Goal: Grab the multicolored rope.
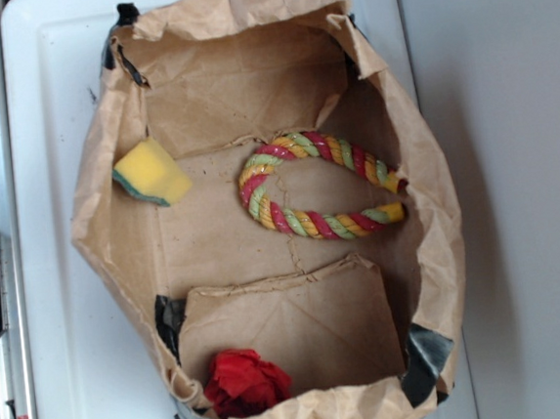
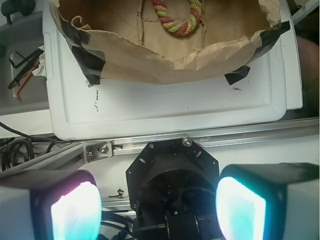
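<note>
The multicolored rope (image 1: 307, 183), twisted from red, yellow and light green strands, lies bent in a U on the floor of a brown paper bag (image 1: 101, 235), its two ends pointing right. In the wrist view only the rope's bend (image 2: 178, 21) shows at the top, inside the bag. My gripper (image 2: 159, 210) is open, its two glowing pads wide apart with nothing between them. It hovers over the robot's black base, well outside the bag and away from the rope. The gripper does not show in the exterior view.
A yellow sponge (image 1: 151, 171) with a green underside leans at the bag's left wall. A crumpled red cloth (image 1: 244, 382) sits at the bag's near end. The bag is taped onto a white tray (image 1: 58, 307). An aluminium rail (image 2: 240, 134) and cables (image 2: 17, 150) border it.
</note>
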You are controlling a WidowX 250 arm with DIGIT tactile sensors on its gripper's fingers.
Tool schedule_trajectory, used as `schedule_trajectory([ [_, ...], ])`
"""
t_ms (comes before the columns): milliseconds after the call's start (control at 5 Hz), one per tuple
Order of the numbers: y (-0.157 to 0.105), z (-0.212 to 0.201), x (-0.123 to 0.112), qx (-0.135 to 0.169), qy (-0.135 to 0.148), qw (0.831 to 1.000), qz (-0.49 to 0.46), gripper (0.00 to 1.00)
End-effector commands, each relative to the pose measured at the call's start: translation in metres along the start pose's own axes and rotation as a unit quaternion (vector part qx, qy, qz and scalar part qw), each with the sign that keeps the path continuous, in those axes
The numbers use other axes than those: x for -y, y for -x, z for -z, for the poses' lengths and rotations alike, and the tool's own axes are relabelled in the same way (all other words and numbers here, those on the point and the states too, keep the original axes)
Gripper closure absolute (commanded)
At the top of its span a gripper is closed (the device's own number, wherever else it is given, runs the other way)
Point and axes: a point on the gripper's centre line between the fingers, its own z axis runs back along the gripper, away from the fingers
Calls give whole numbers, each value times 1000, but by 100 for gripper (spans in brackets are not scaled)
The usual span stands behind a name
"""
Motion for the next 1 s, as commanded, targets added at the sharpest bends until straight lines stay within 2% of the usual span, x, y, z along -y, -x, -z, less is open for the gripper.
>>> schedule_trajectory([
  [0,0,0,0,0,0,1000,0,0],
  [200,-49,11,-2,10,-29,999,-28,0],
  [400,-87,21,-6,14,-41,999,-29,0],
  [800,-141,57,-27,60,-51,997,-9,0],
])
